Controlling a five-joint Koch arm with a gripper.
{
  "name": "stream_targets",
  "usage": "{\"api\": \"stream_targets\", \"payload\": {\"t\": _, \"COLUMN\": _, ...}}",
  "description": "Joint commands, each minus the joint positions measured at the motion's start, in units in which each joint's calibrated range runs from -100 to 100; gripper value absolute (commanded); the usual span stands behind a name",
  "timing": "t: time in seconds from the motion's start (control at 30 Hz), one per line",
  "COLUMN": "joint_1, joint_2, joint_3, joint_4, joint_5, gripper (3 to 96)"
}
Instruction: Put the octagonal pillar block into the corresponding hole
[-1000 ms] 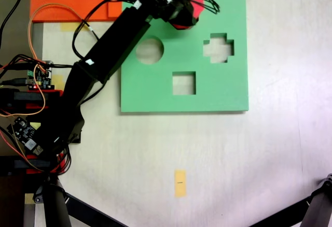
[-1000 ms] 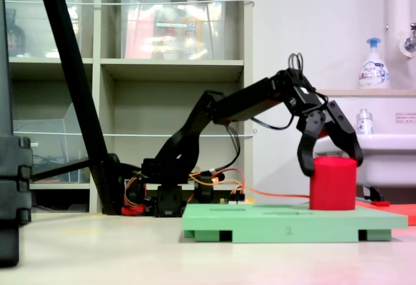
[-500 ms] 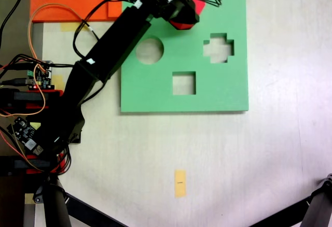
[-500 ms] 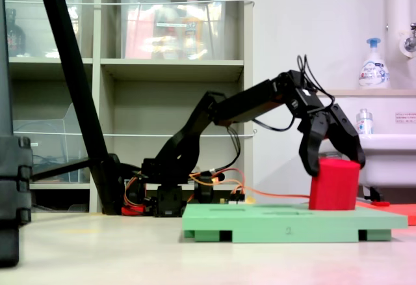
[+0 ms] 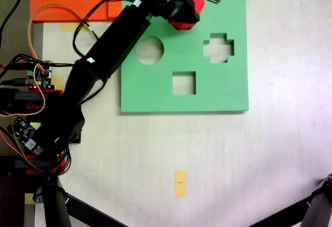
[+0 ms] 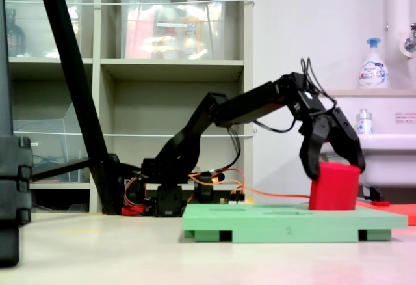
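On green foam board (image 6: 286, 223), end effector (image 6: 331, 161) grips tilted octagonal pillar block (image 6: 334, 187).

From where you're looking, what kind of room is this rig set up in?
Likely a lab or workshop corner. In the second exterior view, open shelves hold clear storage bins, a soap pump bottle stands above a sink, and bare circuit boards sit wired by the arm's base.

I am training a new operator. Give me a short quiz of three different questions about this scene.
1. True or false: the red octagonal block lies flat on the bare table.
2. Which cut-out of the green foam board is nearest the arm's base in the first exterior view? A round, B square, C cross-shaped
3. Fill in: the gripper stands astride the ____.

Key: 1 false; 2 A; 3 block
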Motion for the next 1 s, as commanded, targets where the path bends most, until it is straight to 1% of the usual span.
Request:
{"api": "stream_targets", "payload": {"t": 0.03, "joint_1": 0.59, "joint_2": -0.45, "joint_3": 3.83, "joint_4": -2.89, "joint_5": 1.56, "gripper": 46.4}}
{"api": "stream_targets", "payload": {"t": 0.3, "joint_1": 0.63, "joint_2": -0.73, "joint_3": 3.83, "joint_4": -7.51, "joint_5": 3.91, "gripper": 47.5}}
{"api": "stream_targets", "payload": {"t": 0.43, "joint_1": 0.68, "joint_2": 2.49, "joint_3": 3.73, "joint_4": -8.28, "joint_5": 3.96, "gripper": 53.0}}
{"api": "stream_targets", "payload": {"t": 0.47, "joint_1": 0.68, "joint_2": 3.6, "joint_3": 3.73, "joint_4": -8.38, "joint_5": 3.96, "gripper": 56.3}}
{"api": "stream_targets", "payload": {"t": 0.5, "joint_1": 0.73, "joint_2": 3.74, "joint_3": 3.73, "joint_4": -8.28, "joint_5": 3.91, "gripper": 63.3}}
{"api": "stream_targets", "payload": {"t": 0.6, "joint_1": 0.68, "joint_2": 3.04, "joint_3": 3.83, "joint_4": -8.09, "joint_5": 3.71, "gripper": 90.9}}
{"api": "stream_targets", "payload": {"t": 0.63, "joint_1": 0.68, "joint_2": 2.63, "joint_3": 3.83, "joint_4": -8.09, "joint_5": 3.52, "gripper": 95.5}}
{"api": "stream_targets", "payload": {"t": 0.73, "joint_1": 0.63, "joint_2": -2.68, "joint_3": 3.83, "joint_4": -8.67, "joint_5": 2.98, "gripper": 95.5}}
{"api": "stream_targets", "payload": {"t": 0.83, "joint_1": 0.1, "joint_2": -13.58, "joint_3": 3.83, "joint_4": -12.14, "joint_5": 0.59, "gripper": 95.5}}
{"api": "stream_targets", "payload": {"t": 0.93, "joint_1": -1.03, "joint_2": -29.78, "joint_3": 3.83, "joint_4": -16.95, "joint_5": -6.06, "gripper": 94.8}}
{"api": "stream_targets", "payload": {"t": 0.97, "joint_1": -1.76, "joint_2": -36.2, "joint_3": 3.83, "joint_4": -17.53, "joint_5": -8.11, "gripper": 93.5}}
{"api": "stream_targets", "payload": {"t": 1.0, "joint_1": -2.74, "joint_2": -43.04, "joint_3": 3.83, "joint_4": -18.01, "joint_5": -11.18, "gripper": 88.5}}
